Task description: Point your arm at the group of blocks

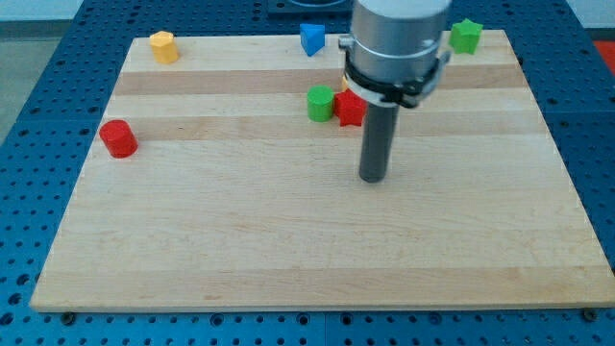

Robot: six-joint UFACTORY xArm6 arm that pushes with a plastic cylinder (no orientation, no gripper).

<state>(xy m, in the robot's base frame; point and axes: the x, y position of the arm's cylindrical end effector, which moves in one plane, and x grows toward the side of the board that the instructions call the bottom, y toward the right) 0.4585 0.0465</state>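
We're over the wooden board (288, 240) now, and our arm (397, 43) comes down from the view's top, right of centre, its grey body wide and its black collar just above the dark rod. My tip (372, 179) sits on the board's middle band, a little right of centre, touching no block. There are no jaws on this tool, just a plain rod, so nothing is clasped or carried; it stands bare on the wood.

And there's the group we're after: the green cylinder (320, 103) and the red block (350, 109), side by side and touching or very nearly so, just above and to the left of my tip. The red block's shape is partly hidden behind the arm's collar, so we can't call it for sure. A sliver of yellow peeks out at its top edge too, too little to name. My tip is near the red block, just below it and slightly to its right, with bare wood between them.

Elsewhere, the red cylinder (119, 138) sits alone near the view's left edge, well apart from everything. The yellow block (164, 46) holds the top left corner. The blue block (311, 39), wedge-like, stands along the top edge, and the green block (466, 36) is in the top right, just beside the arm's body.
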